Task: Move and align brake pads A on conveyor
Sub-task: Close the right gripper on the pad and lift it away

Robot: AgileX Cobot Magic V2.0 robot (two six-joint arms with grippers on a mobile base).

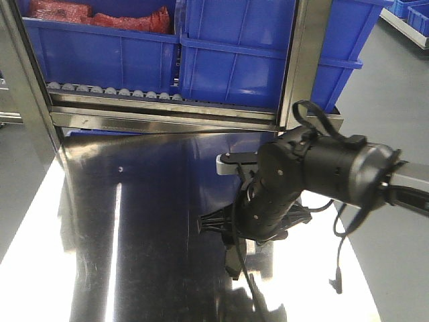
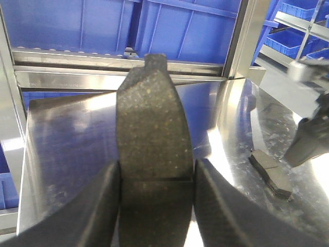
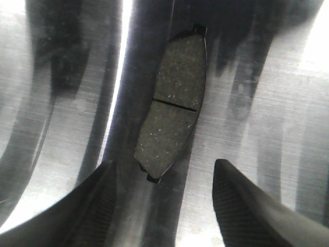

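My left gripper (image 2: 157,206) is shut on a brake pad (image 2: 154,128), a dark grey speckled pad with a centre groove. It stands up between the two fingers above the steel table (image 2: 72,134). A second brake pad (image 2: 271,175) lies flat on the table to the right, under the right gripper. In the right wrist view this pad (image 3: 172,105) lies lengthwise just ahead of my open right gripper (image 3: 164,200), not touched by either finger. The right arm (image 1: 301,181) points down over the table. The conveyor is out of view.
Blue bins (image 1: 234,54) stand on a steel rack behind the table, above a roller rail (image 1: 114,90). One bin holds red items (image 1: 127,19). A loose cable (image 1: 338,268) hangs from the right arm. The table's right edge (image 1: 362,282) runs straight close by.
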